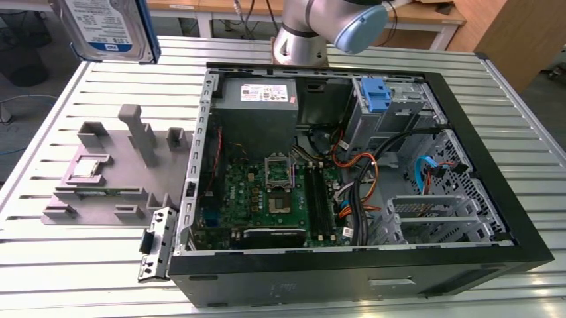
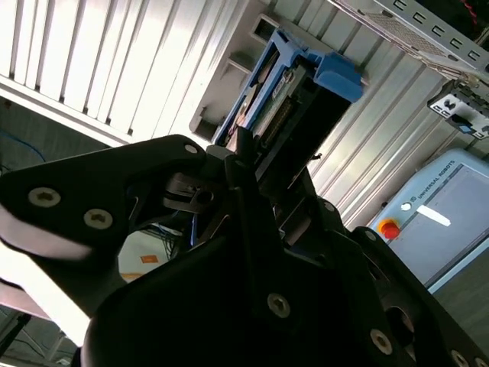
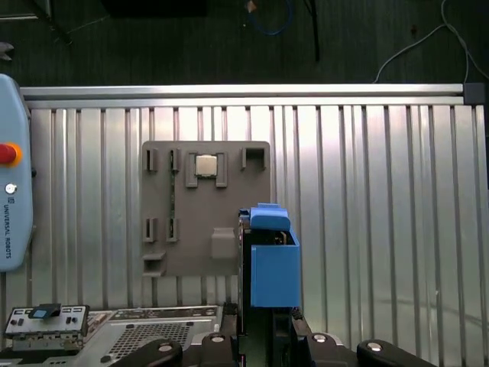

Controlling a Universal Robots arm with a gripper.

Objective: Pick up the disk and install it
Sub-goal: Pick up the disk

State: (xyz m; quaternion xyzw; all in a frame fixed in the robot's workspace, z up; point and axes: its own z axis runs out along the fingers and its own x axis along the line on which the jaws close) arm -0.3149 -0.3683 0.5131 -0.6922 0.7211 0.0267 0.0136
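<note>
The disk hangs high above the table's far corner at the exterior view's left, its white-and-blue label facing the camera inside a blue carrier. In both wrist views my gripper is shut on the disk, which sticks out edge-on past the black fingers. In the first wrist view the blue carrier of the disk rises from the gripper above the grey fixture plate. The open computer case lies on the slatted table, with drive cages at the exterior view's right.
A grey fixture plate left of the case carries a small square silver chip and upright posts. A tall blue latch stands inside the case at the back. A teach pendant lies beside the table. The arm's base stands behind the case.
</note>
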